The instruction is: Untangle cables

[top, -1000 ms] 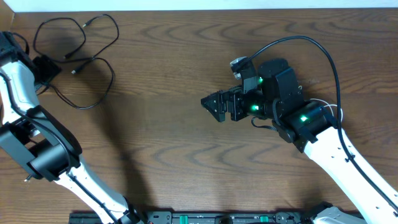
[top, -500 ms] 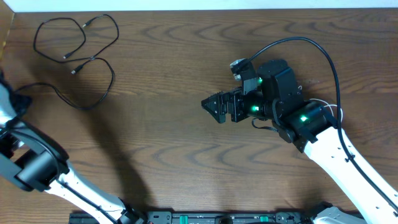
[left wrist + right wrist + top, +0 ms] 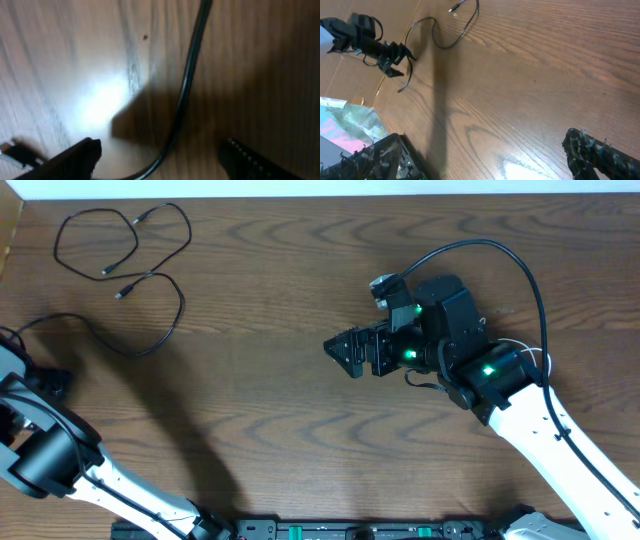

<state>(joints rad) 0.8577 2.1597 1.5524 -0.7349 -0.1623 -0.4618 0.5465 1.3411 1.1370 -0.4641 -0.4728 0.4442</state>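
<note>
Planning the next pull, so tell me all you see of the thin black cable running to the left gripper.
The thin black cable is a smooth, round, flexible cord lying slack on the brown wooden table. It curves in a wide bend from the looped cords at the far left corner and passes between the open left gripper's fingers, apparently ungripped.

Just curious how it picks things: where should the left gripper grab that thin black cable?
Probably the straight stretch of the black cable between the open fingers of the left gripper. Come down from above, a finger each side: it lies flat on the table, so coming sideways would push it.
</note>
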